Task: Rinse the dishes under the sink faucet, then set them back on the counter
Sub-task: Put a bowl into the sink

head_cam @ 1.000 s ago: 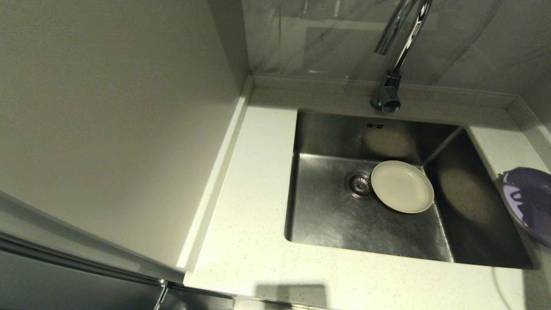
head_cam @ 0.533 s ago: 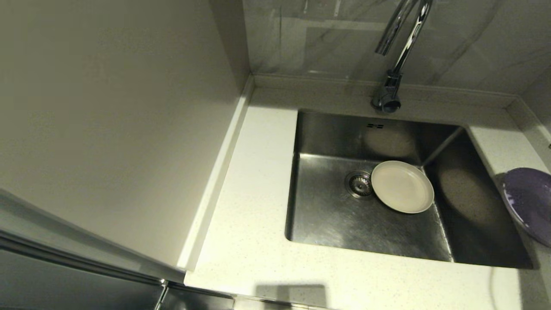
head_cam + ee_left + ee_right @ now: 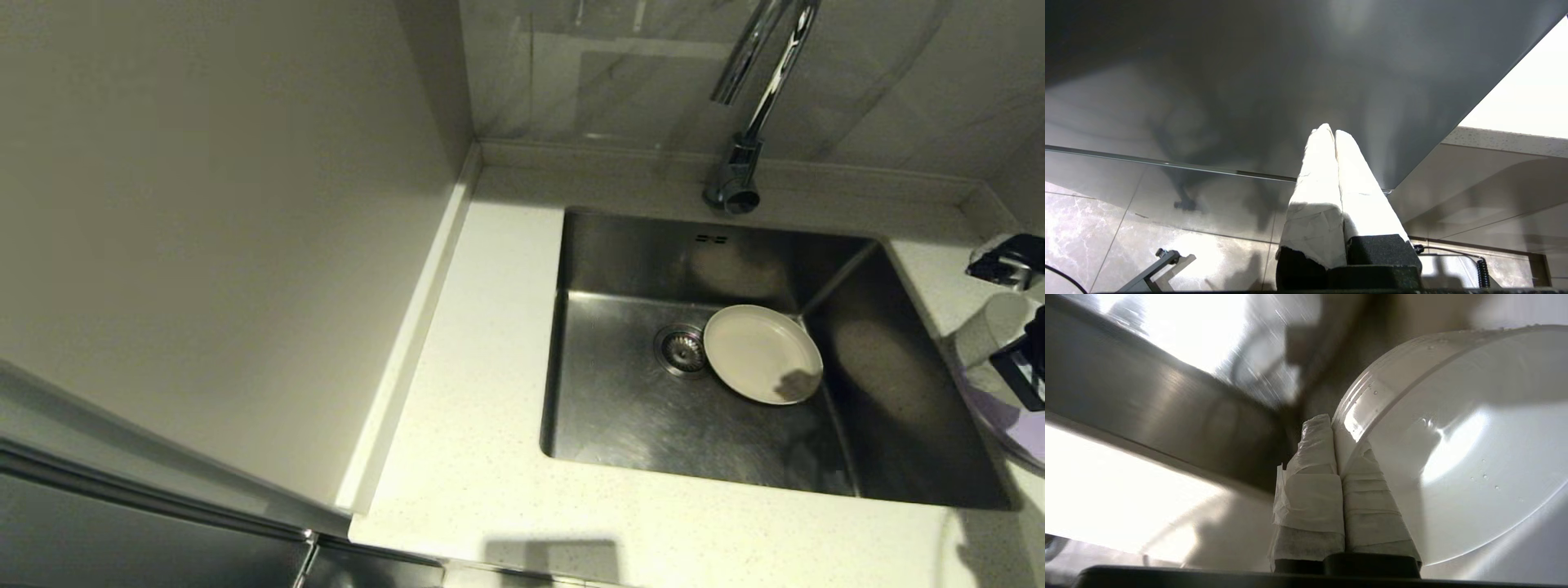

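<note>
A beige plate (image 3: 763,354) lies flat on the sink (image 3: 620,408) floor, beside the round drain strainer (image 3: 682,349). The chrome faucet (image 3: 735,175) rises behind the basin. At the head view's right edge, the white bowl (image 3: 989,327) hangs tilted above the lavender plate (image 3: 1008,420), which rests on the counter (image 3: 482,392). My right gripper (image 3: 1333,424) is shut on the rim of the white bowl (image 3: 1457,457), whose inside carries water drops. Out of the head view, my left gripper (image 3: 1330,132) is shut and empty.
A tall pale wall panel (image 3: 212,229) borders the counter on the left. Grey marbled wall tiles (image 3: 620,73) stand behind the faucet. In the left wrist view a grey cabinet front (image 3: 1249,81) faces the parked left gripper.
My right gripper has come into the head view at the right edge, holding the white bowl over the lavender plate. Its shadow now falls on the beige plate's near edge.
</note>
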